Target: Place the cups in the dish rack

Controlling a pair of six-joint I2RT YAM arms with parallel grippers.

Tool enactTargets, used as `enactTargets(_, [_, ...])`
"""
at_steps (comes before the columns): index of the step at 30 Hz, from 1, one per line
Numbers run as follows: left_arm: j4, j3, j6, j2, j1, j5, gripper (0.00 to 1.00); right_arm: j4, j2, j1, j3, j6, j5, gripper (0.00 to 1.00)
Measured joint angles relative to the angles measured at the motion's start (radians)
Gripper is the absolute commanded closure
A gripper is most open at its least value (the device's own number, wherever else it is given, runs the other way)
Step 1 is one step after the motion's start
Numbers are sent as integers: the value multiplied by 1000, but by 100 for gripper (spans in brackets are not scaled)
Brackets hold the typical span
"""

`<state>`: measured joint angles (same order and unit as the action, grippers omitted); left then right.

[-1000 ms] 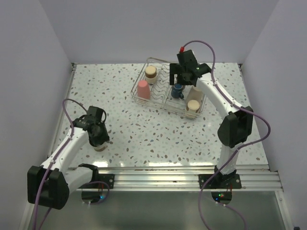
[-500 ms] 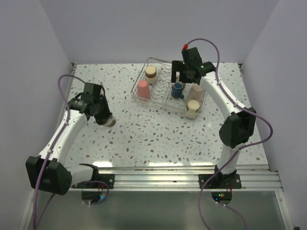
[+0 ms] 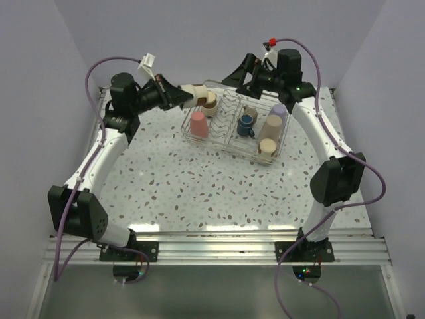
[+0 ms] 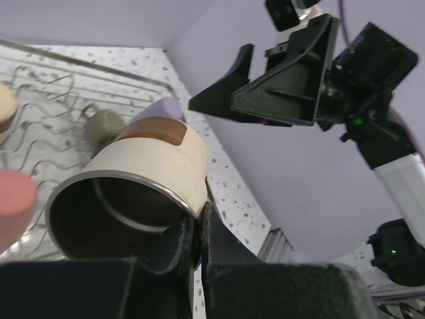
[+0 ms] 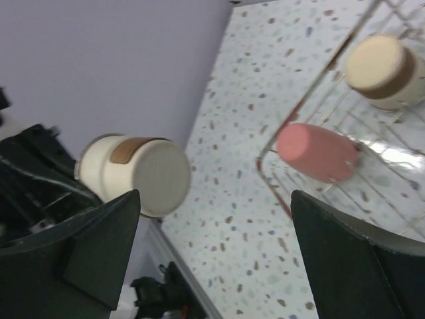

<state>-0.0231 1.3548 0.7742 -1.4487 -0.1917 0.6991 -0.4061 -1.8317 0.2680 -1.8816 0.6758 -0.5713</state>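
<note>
My left gripper (image 3: 179,97) is shut on the rim of a cream cup with a brown band (image 3: 194,94), held on its side in the air by the dish rack's (image 3: 229,141) far left corner. In the left wrist view my fingertips (image 4: 196,234) pinch the steel rim of the cup (image 4: 149,166). My right gripper (image 3: 249,77) is open and empty, raised above the rack's far edge. The rack holds a pink cup (image 3: 198,123), a banded beige cup (image 3: 209,100), a dark mug (image 3: 247,125), a lavender cup (image 3: 278,111) and two beige cups (image 3: 267,147).
The right wrist view shows the held cup (image 5: 143,174) left of the rack's corner wire (image 5: 269,169), with the pink cup (image 5: 317,152) and the beige cup (image 5: 380,70) inside. Purple walls stand close behind and beside the table (image 3: 199,186).
My left arm has lifted the cream cup from the near left of the table and carried it up to the rack's far left corner. My right gripper has risen and tilted back.
</note>
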Motion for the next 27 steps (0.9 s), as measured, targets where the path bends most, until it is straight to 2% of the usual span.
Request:
enactTargets(4, [275,-31,156,-77,0,87,100,169,-1,13,55,146,-133,1])
enactTargets(9, [525,-55,317,-158,0,135,100,274,-23,29,68,251,-207,1])
enactTargets(16, [751,-92,459,-173,0,154,100,323,-45,56,68,297,-233,1])
enactTargets(23, [835,-125,518,-182,0,154,100,352,-62,87,56,322,-235,2])
enactTargets(25, [852,-137,526,-182,0,153,100,360,-79,96,46,330,-237,6])
enactTargets(26, [857,-144,528,-182,0,153,100,365,-87,100,43,335,-238,18])
enactTargets(27, [859,-150,529,-182,0,152,100,369,-92,103,40,337,-241,24])
